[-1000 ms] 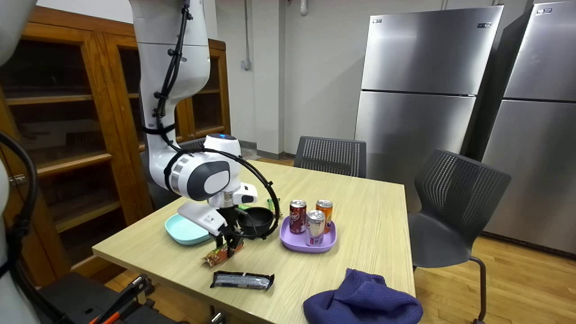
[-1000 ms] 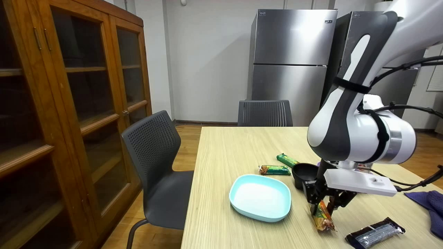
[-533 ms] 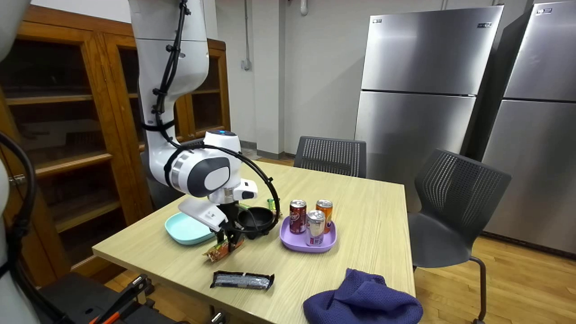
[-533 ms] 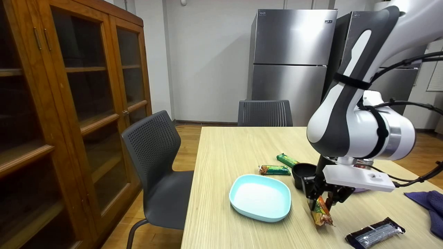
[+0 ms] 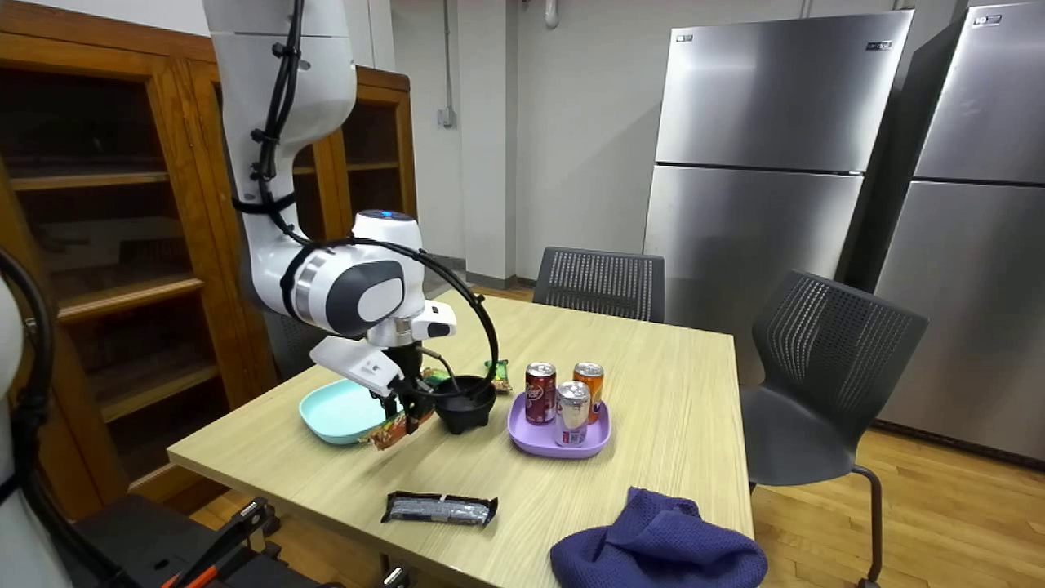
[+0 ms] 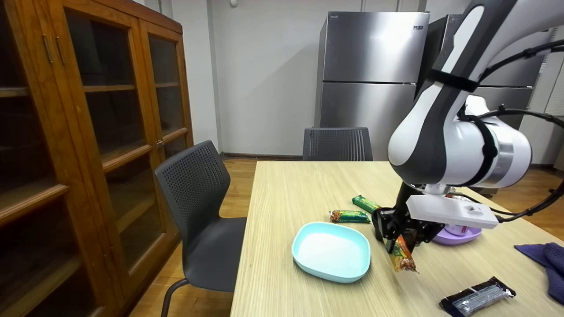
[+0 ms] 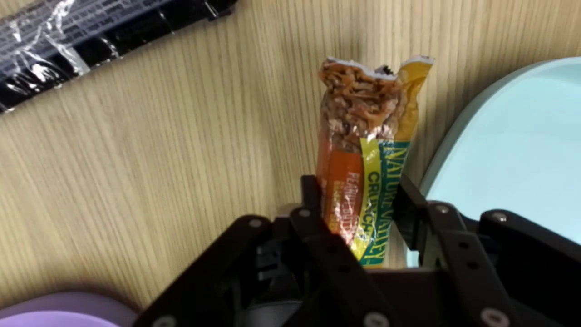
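**Granola bar (image 7: 361,168) pinched in the gripper (image 7: 361,195)**

Claw clamped on the granola bar, a jaw against each long side. Wrapper orange, yellow and green; "Crunchy" and "Nature Valley" legible. Crimped end points to 12 o'clock in the wrist view, about 5 o'clock in an exterior view. Bar seems raised off the wooden table (image 6: 286,185).

Wrist view, reckoned from the bar: pale blue plate (image 7: 522,159) at 3 o'clock, very near; black-wrapped bar (image 7: 104,41) at 10; purple tray (image 7: 63,303) at 8, cut off by the frame.

Exterior view, same reckoning: black bowl (image 5: 464,418) between 2 and 3, just beside the claw; cannot tell whether they touch. Tray at 3, bearing three upright cans: dark red can (image 5: 540,396), silver can (image 5: 572,416), orange can (image 5: 591,380). Navy cloth (image 5: 657,547) bunched at 4, well apart.

Two more bars show in an exterior view: one green-wrapped bar (image 6: 351,216) at 10, another green-wrapped bar (image 6: 365,203) at 11.

Beyond: dark chair (image 6: 194,185) at the table's 9 o'clock, steel refrigerator (image 6: 368,119) around 12.
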